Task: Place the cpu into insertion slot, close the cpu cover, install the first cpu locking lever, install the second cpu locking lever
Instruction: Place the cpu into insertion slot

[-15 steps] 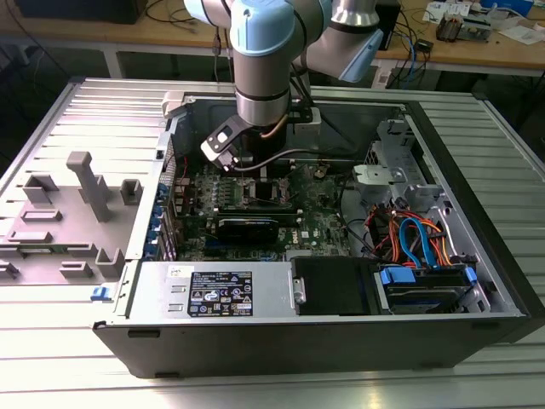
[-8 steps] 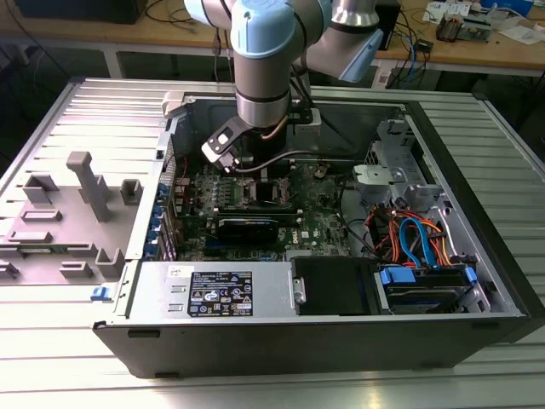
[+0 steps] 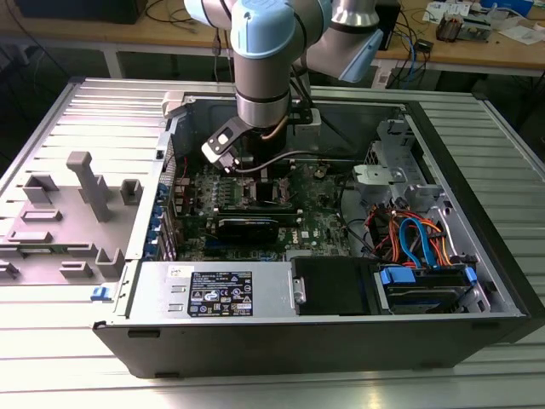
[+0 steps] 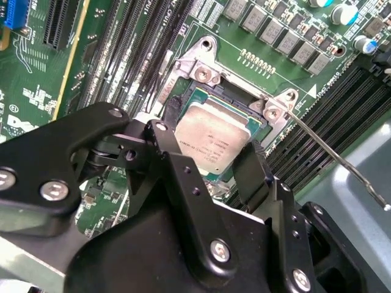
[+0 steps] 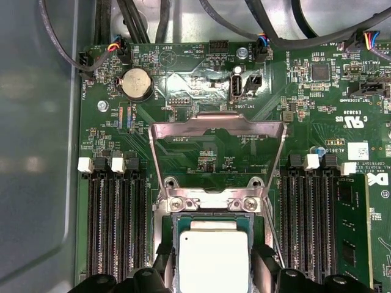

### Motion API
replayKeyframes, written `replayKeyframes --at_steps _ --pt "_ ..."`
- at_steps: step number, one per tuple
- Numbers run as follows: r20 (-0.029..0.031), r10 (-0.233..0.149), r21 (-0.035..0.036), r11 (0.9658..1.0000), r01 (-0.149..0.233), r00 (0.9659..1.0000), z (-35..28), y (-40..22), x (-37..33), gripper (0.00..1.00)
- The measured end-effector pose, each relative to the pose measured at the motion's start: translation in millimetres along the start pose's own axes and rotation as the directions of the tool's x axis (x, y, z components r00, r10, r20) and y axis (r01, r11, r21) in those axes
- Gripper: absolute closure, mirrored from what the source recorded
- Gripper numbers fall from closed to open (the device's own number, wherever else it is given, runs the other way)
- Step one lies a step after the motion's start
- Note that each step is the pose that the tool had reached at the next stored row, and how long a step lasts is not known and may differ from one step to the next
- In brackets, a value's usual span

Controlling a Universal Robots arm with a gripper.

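My end effector (image 4: 211, 151) straddles the cpu (image 4: 214, 137) at the insertion slot (image 4: 201, 73); clamped or slack, I can't tell. I'd keep it level.

One cpu (image 5: 214, 262), one insertion slot (image 5: 208, 204), one cpu cover (image 5: 217, 129), one coin battery (image 5: 137, 83), one computer case (image 3: 341, 349)

The arm (image 3: 264, 68) is reaching straight down from above, its gripper (image 4: 211, 146) hanging low and pointing downward.

Matt grey metal cpu (image 5: 212, 259); cpu cover (image 5: 217, 129) seemingly steel.
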State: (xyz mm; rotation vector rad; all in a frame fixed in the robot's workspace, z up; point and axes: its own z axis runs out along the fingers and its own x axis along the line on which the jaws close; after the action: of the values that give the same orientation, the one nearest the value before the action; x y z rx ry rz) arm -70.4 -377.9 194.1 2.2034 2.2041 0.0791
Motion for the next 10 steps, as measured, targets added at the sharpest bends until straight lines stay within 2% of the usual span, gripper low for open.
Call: replayKeyframes --at_steps 10 --pt "0.0001 0.0 0.0032 1.0 0.0 1.0 -9.1 0.5 0.1 0.39"
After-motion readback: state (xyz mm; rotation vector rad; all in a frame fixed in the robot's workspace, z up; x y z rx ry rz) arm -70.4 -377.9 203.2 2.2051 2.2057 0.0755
